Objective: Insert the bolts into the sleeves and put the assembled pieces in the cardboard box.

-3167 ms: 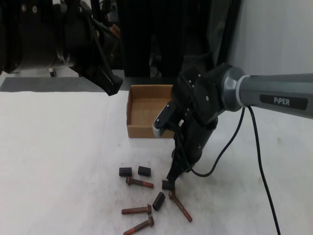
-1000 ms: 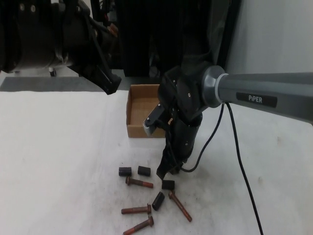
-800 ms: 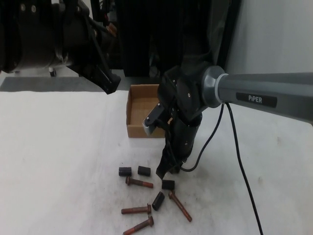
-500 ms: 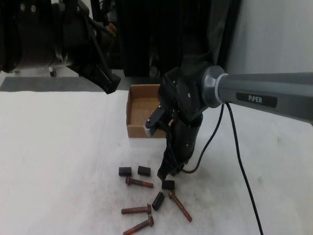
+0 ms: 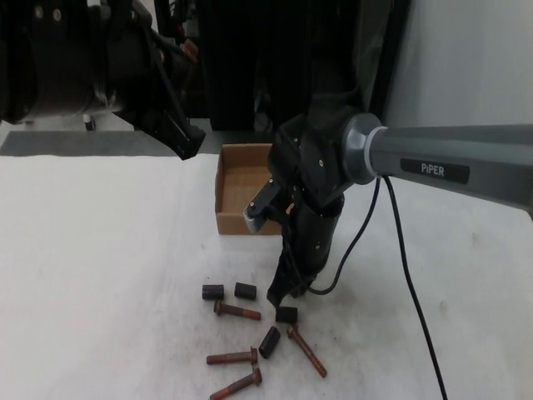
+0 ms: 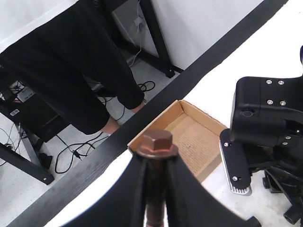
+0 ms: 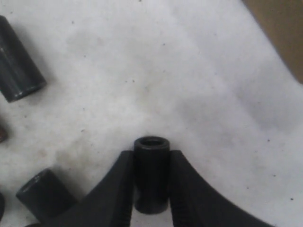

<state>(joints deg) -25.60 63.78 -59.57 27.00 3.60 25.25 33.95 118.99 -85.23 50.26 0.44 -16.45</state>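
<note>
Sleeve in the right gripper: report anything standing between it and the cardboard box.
Nothing visible does. The sleeve sits in the right gripper; only bare bench separates it from the cardboard box. The loose sleeves and bolts lie beside or nearer the camera.

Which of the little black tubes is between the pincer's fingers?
The tube with its open end showing, touching both fingers of the right pincer; four other tubes lie loose on the white bench.

The cardboard box (image 5: pixel 241 223) sits on the tabletop (image 5: pixel 100 275), behind scattered bolts (image 5: pixel 237 311) and sleeves (image 5: pixel 213 292). Between them the right pincer (image 5: pixel 276 297) clasps a sleeve (image 7: pixel 151 175). Left of the box, the left pincer (image 5: pixel 187 142) clasps a bolt (image 6: pixel 155 146).
</note>
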